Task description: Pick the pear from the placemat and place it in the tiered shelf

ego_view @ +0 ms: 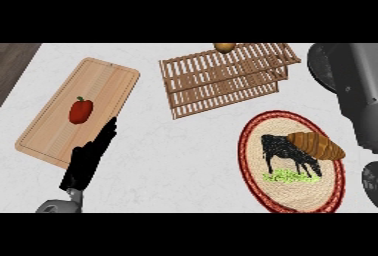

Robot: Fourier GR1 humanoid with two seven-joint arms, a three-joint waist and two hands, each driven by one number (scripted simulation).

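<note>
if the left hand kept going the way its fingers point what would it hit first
Probably the wooden cutting board, whose near edge its fingertips overlap; the left hand points up and slightly right, passing right of the red pepper. Height is unclear.

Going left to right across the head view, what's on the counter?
Light wooden cutting board with a red bell pepper on it → left robot hand, black, open → brown slatted wooden tiered shelf → round woven placemat with a cow picture, carrying a brown croissant.

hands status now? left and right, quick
Left hand: open, fingers straight, over the cutting board's lower corner, holding nothing.
Right hand: fingers not in view; only a grey forearm at the right edge.
</note>
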